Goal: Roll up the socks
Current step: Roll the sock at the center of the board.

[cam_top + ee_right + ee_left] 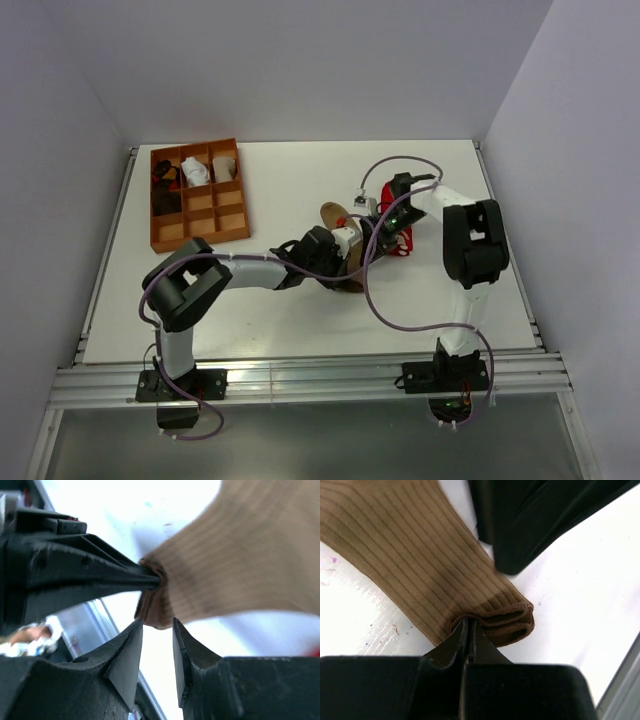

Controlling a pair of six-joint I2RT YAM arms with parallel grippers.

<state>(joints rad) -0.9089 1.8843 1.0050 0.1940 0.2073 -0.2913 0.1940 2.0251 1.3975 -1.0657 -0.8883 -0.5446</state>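
Observation:
A ribbed tan sock [410,555] lies flat on the white table, with its folded cuff end toward my left gripper [468,622]. That gripper is shut on the edge of the cuff. My right gripper [157,625] stands open just in front of the same cuff, and its tips bracket the fold without pinching it. In the right wrist view the left fingers [100,575] come in from the left onto the tan sock [240,565]. From above, both grippers meet over the tan sock [331,213] at mid-table. The red sock [397,235] lies under the right arm.
An orange compartment tray [200,238] stands at the back left. It holds a white bundle [195,172] and a black bundle [163,175]. The right arm's purple cable [375,300] loops over the table. The metal rail runs along the near edge.

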